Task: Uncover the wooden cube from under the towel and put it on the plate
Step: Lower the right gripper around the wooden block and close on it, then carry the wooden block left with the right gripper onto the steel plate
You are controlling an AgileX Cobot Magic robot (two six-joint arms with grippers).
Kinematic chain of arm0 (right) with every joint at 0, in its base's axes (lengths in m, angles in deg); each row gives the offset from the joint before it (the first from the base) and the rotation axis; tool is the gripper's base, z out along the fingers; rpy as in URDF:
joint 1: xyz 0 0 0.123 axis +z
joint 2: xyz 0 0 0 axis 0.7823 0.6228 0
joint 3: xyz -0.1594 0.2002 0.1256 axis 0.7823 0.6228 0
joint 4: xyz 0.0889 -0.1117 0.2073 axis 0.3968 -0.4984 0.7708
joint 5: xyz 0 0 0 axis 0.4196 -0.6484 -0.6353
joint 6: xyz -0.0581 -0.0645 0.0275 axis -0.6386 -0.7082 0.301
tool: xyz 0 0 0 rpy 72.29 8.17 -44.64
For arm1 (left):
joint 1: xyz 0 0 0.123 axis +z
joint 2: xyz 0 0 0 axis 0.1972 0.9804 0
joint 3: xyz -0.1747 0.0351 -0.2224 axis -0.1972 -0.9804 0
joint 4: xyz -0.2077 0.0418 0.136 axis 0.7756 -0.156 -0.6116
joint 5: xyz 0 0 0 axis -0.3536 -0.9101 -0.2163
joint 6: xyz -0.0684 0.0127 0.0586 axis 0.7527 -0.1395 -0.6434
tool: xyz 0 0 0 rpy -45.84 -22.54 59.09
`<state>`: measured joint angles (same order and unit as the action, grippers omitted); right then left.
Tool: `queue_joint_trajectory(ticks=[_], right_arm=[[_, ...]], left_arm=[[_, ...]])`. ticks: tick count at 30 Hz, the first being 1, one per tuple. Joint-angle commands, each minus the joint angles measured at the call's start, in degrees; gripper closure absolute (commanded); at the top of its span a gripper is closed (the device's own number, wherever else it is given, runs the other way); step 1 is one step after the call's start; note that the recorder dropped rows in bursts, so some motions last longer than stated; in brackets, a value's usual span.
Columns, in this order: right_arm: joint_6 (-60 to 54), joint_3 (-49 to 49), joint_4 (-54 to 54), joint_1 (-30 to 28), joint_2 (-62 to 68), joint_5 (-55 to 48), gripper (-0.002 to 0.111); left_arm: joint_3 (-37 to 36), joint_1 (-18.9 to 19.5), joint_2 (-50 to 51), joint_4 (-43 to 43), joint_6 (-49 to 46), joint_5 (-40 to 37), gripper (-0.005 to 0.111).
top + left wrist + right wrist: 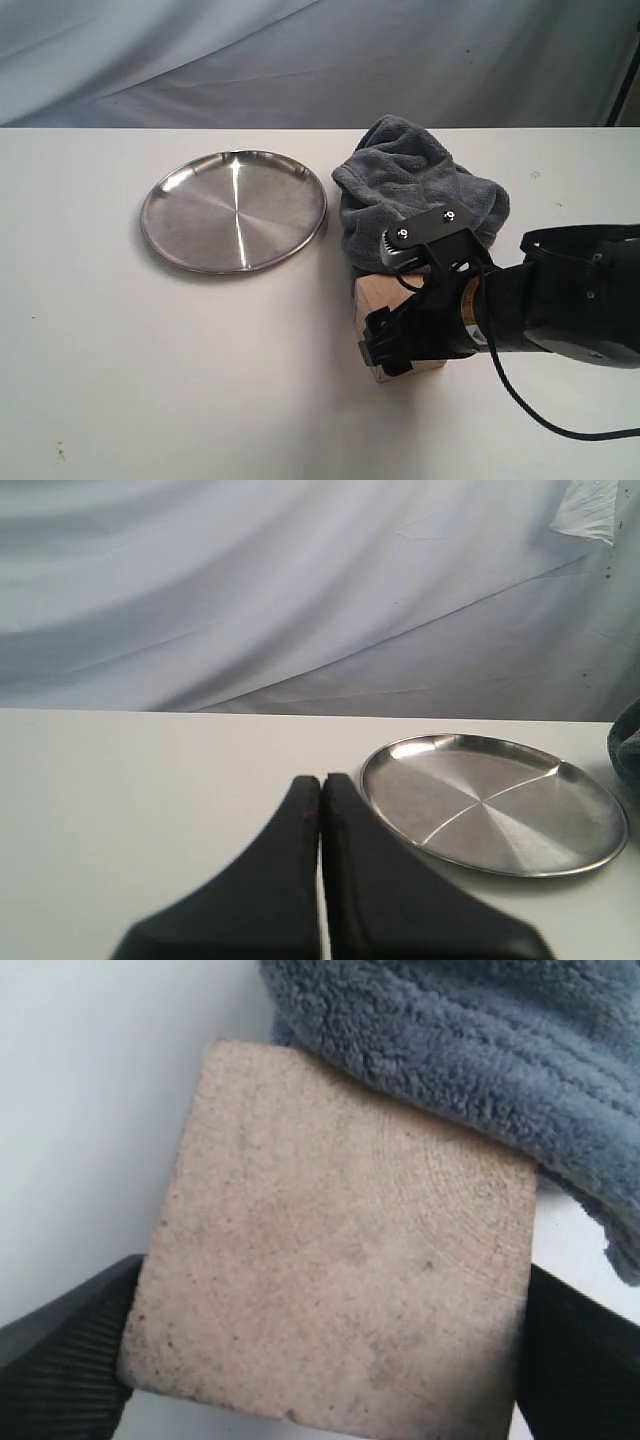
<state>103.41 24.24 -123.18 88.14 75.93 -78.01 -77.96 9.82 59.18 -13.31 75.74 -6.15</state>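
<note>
The wooden cube stands on the white table just in front of the crumpled grey towel, which still overlaps its far top edge. In the right wrist view the cube's pale top fills the frame, with the towel over one corner. My right gripper comes down over the cube, and its black fingers press against two opposite sides. The steel plate lies bare to the left of the towel. My left gripper is shut on nothing, well away from the plate; the exterior view does not show it.
A grey cloth backdrop hangs behind the table's far edge. The right arm's black body and cable stretch over the table's right side. Bare white tabletop spreads in front of the plate.
</note>
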Motion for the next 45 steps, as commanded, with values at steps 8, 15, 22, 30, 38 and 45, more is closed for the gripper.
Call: queue_joint_trajectory(ticks=[8,15,22,30,38,45], right_arm=[[0.25,0.11,5.59,0.98,-4.82,-2.38,0.048],[0.14,0.11,7.2,4.75,-13.08,-3.7,0.048],[-1.77,0.11,7.33,6.85,-18.94,3.13,0.048],[-15.9,-1.61,13.25,6.73,-16.42,15.71,0.048],[-24.64,-16.26,18.33,6.73,-5.29,14.63,0.048],[-31.07,-29.93,19.15,6.62,8.22,14.63,0.049]], left_arm=[[-0.25,-0.05,-0.09,-0.04,0.13,0.23,0.105],[-0.25,-0.05,-0.09,-0.04,0.13,0.23,0.105],[-0.25,-0.05,-0.09,-0.04,0.13,0.23,0.105],[-0.25,-0.05,-0.09,-0.04,0.13,0.23,0.105],[-0.25,-0.05,-0.09,-0.04,0.13,0.23,0.105],[-0.25,-0.05,-0.09,-0.04,0.13,0.23,0.105]])
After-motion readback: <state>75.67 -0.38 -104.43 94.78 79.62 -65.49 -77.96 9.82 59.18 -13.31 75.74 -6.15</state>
